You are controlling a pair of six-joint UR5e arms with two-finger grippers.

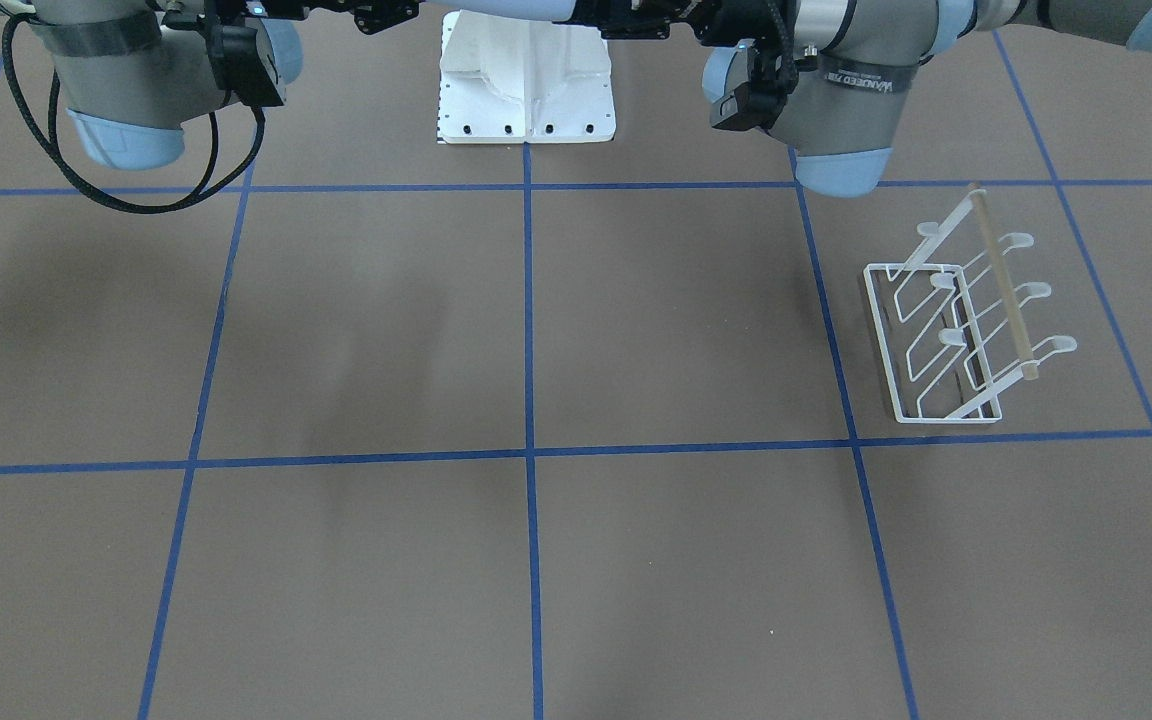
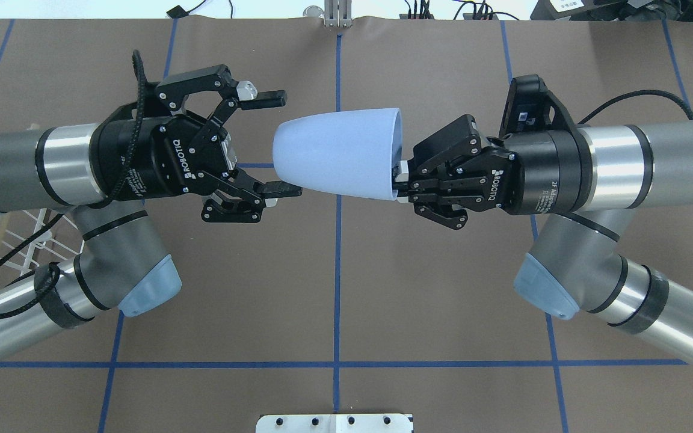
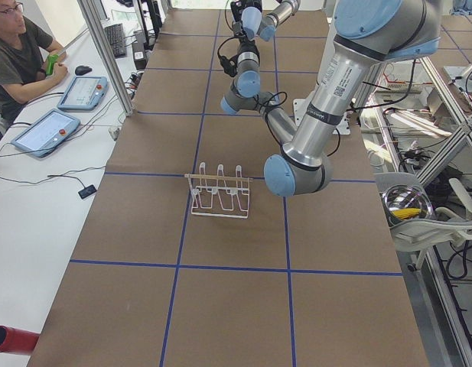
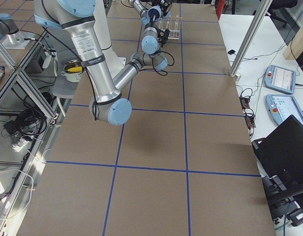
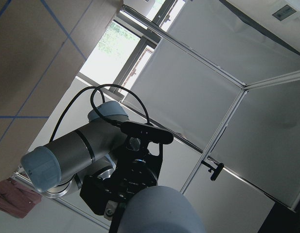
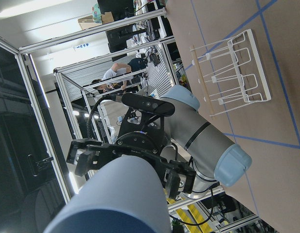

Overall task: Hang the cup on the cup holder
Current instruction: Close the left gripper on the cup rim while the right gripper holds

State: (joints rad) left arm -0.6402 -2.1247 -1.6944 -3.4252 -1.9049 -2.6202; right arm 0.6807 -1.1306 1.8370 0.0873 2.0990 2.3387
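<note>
The pale blue cup (image 2: pixel 337 153) hangs in the air on its side between the two grippers, its rim toward the right arm. My right gripper (image 2: pixel 399 178) is shut on the cup's rim wall. My left gripper (image 2: pixel 290 143) is open, with one finger on each side of the cup's narrow bottom end; I cannot tell whether they touch it. The cup also fills the low part of the left wrist view (image 5: pixel 159 211) and of the right wrist view (image 6: pixel 111 199). The white wire cup holder (image 1: pixel 956 320) stands on the table under the left arm, partly hidden in the overhead view (image 2: pixel 15 240).
The white bolted pedestal base (image 1: pixel 526 80) sits at the robot's side of the table. An operator (image 3: pixel 14 53) sits at a side desk with tablets beyond the table's far edge. A metal bowl (image 3: pixel 406 205) sits off the table behind the robot.
</note>
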